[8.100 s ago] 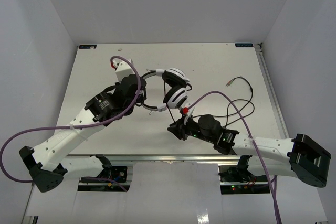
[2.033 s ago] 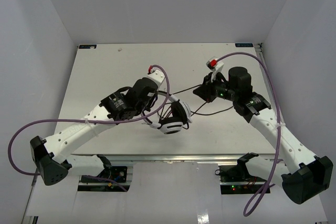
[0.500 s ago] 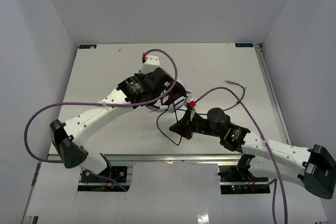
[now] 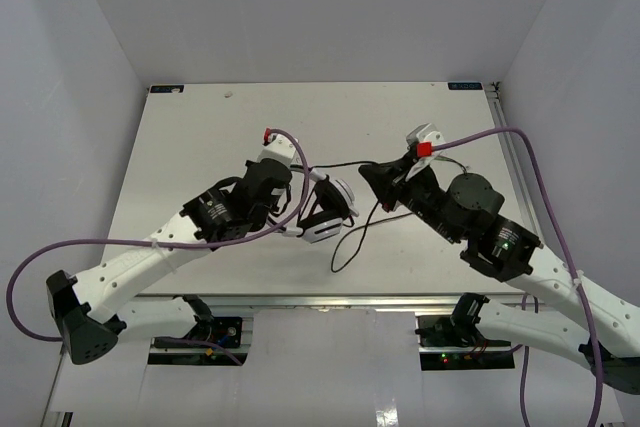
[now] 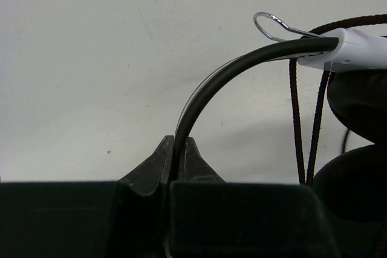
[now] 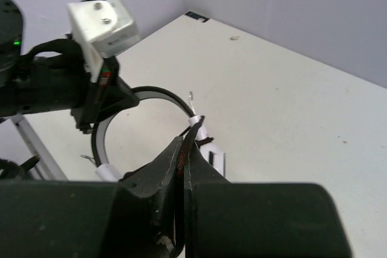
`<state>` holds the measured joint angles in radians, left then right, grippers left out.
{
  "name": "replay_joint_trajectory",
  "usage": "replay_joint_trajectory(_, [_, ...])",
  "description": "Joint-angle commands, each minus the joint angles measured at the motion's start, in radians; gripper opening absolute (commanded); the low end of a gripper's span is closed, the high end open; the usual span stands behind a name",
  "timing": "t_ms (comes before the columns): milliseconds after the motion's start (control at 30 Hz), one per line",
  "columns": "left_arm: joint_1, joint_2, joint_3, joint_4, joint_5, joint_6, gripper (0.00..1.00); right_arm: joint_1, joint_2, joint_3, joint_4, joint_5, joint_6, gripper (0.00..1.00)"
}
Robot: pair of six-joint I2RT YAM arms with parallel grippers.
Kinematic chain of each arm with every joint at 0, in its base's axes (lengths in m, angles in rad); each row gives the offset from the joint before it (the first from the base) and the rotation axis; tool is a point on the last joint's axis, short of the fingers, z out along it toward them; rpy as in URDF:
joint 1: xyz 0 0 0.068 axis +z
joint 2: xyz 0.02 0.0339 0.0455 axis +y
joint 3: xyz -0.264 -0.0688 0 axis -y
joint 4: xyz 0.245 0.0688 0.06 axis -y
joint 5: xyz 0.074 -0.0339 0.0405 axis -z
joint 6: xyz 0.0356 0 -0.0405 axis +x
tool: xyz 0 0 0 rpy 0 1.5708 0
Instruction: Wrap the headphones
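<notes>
The headphones [image 4: 328, 209] are held up above mid table, white ear cups with black cushions [image 5: 358, 98]. My left gripper [image 4: 298, 209] is shut on the thin headband [image 5: 208, 86], which arcs up from the closed jaws [image 5: 176, 152] to a white end piece [image 5: 357, 49]. My right gripper [image 4: 372, 177] is shut on the thin black cord [image 4: 352, 237], just right of the ear cups. The cord shows pinched between the jaws in the right wrist view [image 6: 184, 149]. A slack loop of cord hangs toward the front [image 4: 335, 265]. I cannot see the jack plug.
Thick purple arm cables [image 4: 500, 132] loop over both arms. The table's right edge [image 4: 515, 177] and front rail [image 4: 300, 297] bound the white surface. Grey walls stand on three sides. The left arm's wrist [image 6: 100, 22] sits well apart from the right gripper.
My right gripper has swung from the front centre to the back right of the headphones, carrying the cord. My left gripper and the headphones have moved slightly down.
</notes>
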<state>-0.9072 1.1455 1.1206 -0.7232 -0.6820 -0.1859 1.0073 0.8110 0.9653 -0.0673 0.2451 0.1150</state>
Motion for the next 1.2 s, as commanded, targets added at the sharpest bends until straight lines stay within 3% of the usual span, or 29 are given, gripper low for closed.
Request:
replay_joint_trajectory(0, [0.01,-0.065,-0.019,0.125,0.074,0.084,0.0,-0.027,0.02,0.095,-0.07,0.156,-0.087,0.08])
replay_joint_trajectory(300, [0.007,-0.166,-0.071,0.151,0.193,0.127,0.0,-0.114,-0.008,0.056,-0.076,0.254,-0.11,0.08])
replay_joint_trajectory(500, [0.007,-0.263,-0.079,0.193,0.289,0.124,0.0,-0.25,0.011,0.032,-0.076,0.15,-0.1,0.08])
replay_joint_trajectory(667, [0.008,-0.313,-0.059,0.185,0.29,0.117,0.0,-0.332,0.01,0.005,-0.077,0.092,-0.087,0.08])
replay_joint_trajectory(1033, [0.007,-0.333,-0.059,0.16,0.274,0.114,0.0,-0.419,0.012,0.015,-0.087,0.024,-0.07,0.08])
replay_joint_trajectory(1167, [0.008,-0.316,-0.088,0.155,0.331,0.143,0.0,-0.442,0.031,0.073,-0.099,0.008,-0.084,0.08])
